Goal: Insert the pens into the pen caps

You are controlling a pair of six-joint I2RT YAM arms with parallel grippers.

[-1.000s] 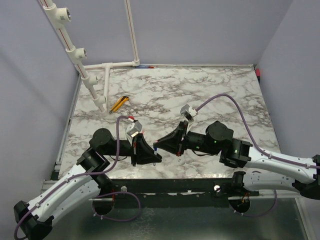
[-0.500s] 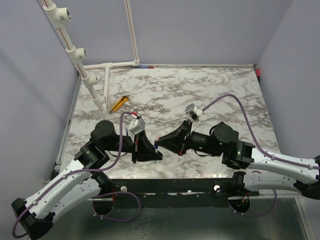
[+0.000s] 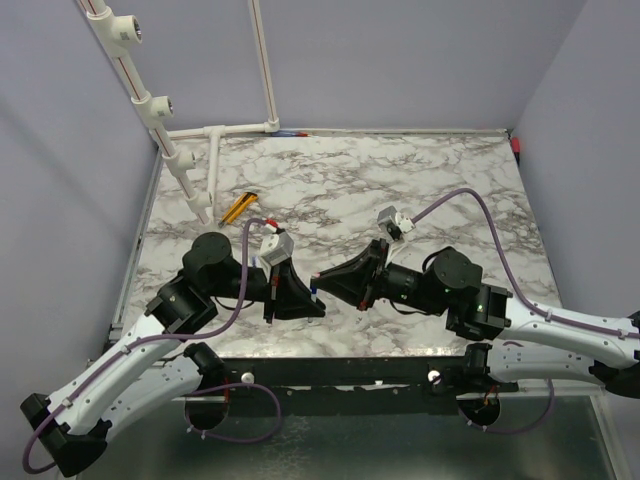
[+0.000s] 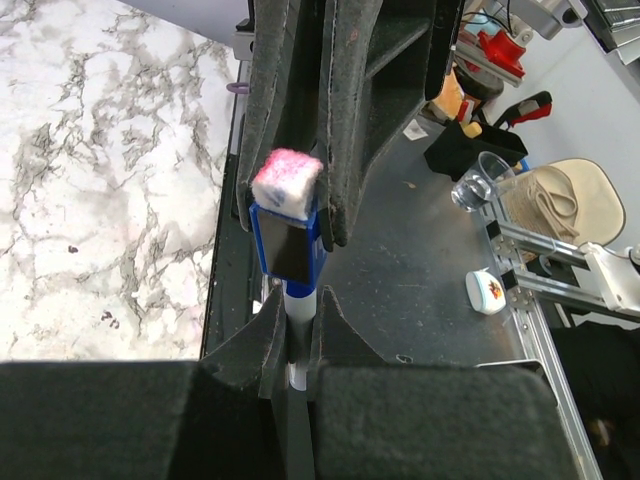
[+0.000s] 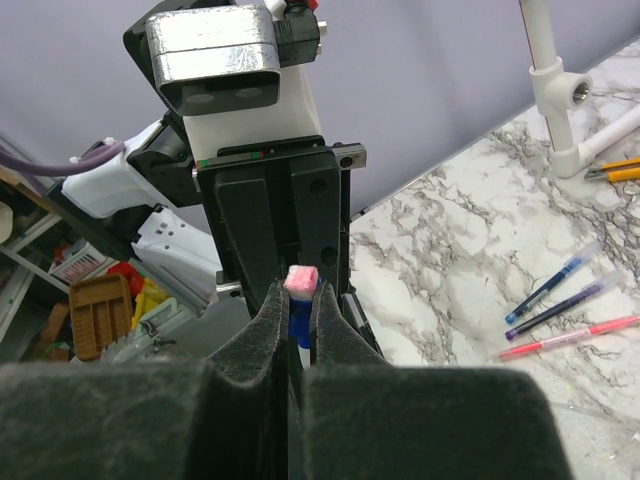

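Note:
A whitish pen (image 4: 291, 325) stands between both grippers above the table's near edge. Its blue pen cap (image 4: 288, 250), topped by a pink-white block (image 4: 287, 182), sits over the pen's upper end. My left gripper (image 4: 290, 302) is shut on the white barrel just under the cap. My right gripper (image 5: 300, 290) is shut on the blue cap (image 5: 300, 318), with the pink block at its fingertips. In the top view the two grippers meet tip to tip, left (image 3: 320, 311) and right (image 3: 317, 281). A blue pen (image 5: 555, 285), a dark pen (image 5: 560, 308) and a red-pink pen (image 5: 570, 338) lie on the marble.
A yellow-and-black flat tool (image 3: 238, 208) lies at the back left beside a white pipe frame (image 3: 215, 170). Purple walls close in the marble table (image 3: 400, 180) on three sides. A dark metal ledge (image 4: 420, 260) runs below the near edge.
Both wrists have risen slightly and the arms' elbows have moved. The fingertips stay together, still holding the pen and cap.

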